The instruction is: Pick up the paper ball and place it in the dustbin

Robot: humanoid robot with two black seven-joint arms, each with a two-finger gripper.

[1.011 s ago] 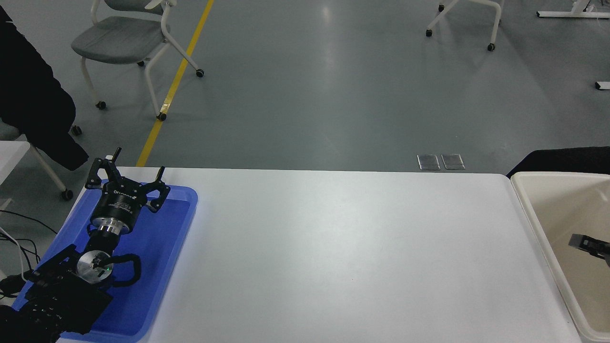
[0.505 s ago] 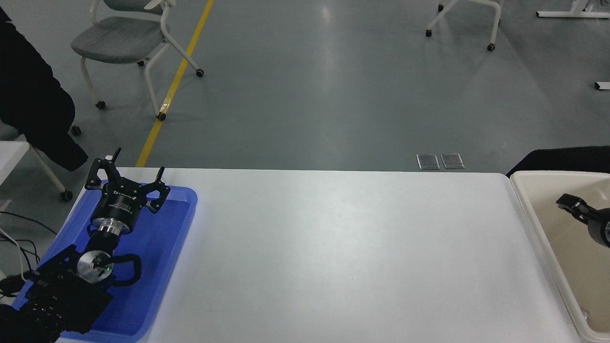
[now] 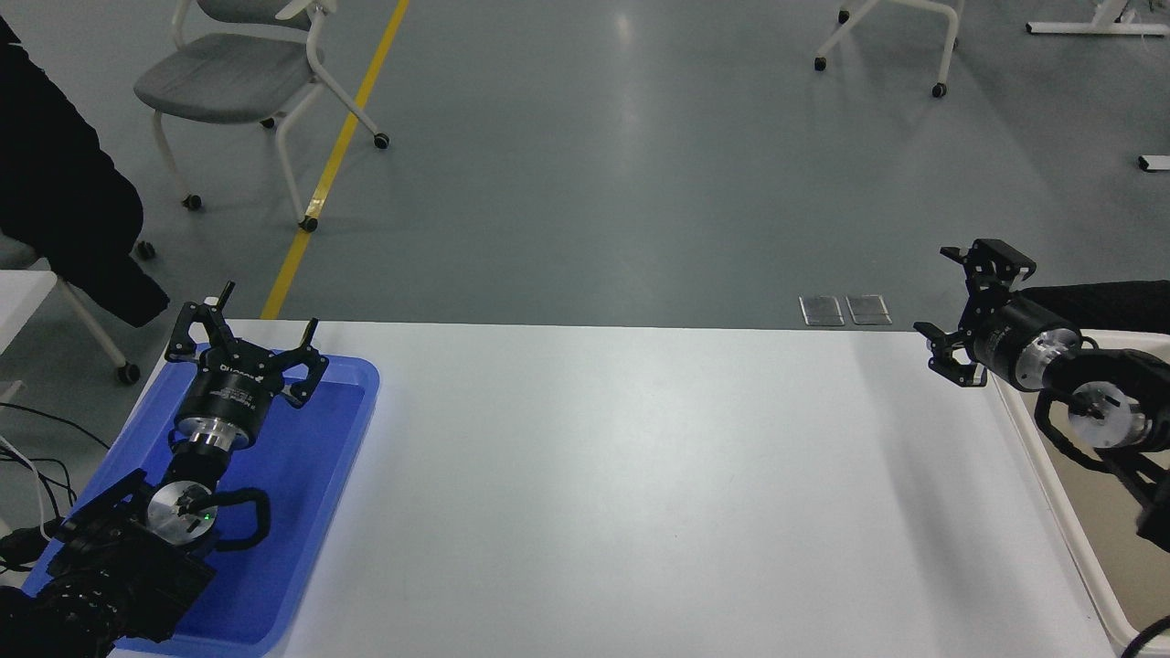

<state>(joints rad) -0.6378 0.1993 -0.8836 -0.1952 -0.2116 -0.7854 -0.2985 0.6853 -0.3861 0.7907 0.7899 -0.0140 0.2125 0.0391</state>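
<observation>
You have a white table (image 3: pixel 622 493) running the width of the view, its far edge against the grey floor (image 3: pixel 585 164). On its left end lies a shallow blue tray (image 3: pixel 315 475), set at a slight angle, its near end running down toward the table's front edge. At the right end you see the cream dustbin (image 3: pixel 1051 484); it sits just beside the table's right edge, though from here you cannot tell whether it rests on the tabletop or stands apart from it.
</observation>
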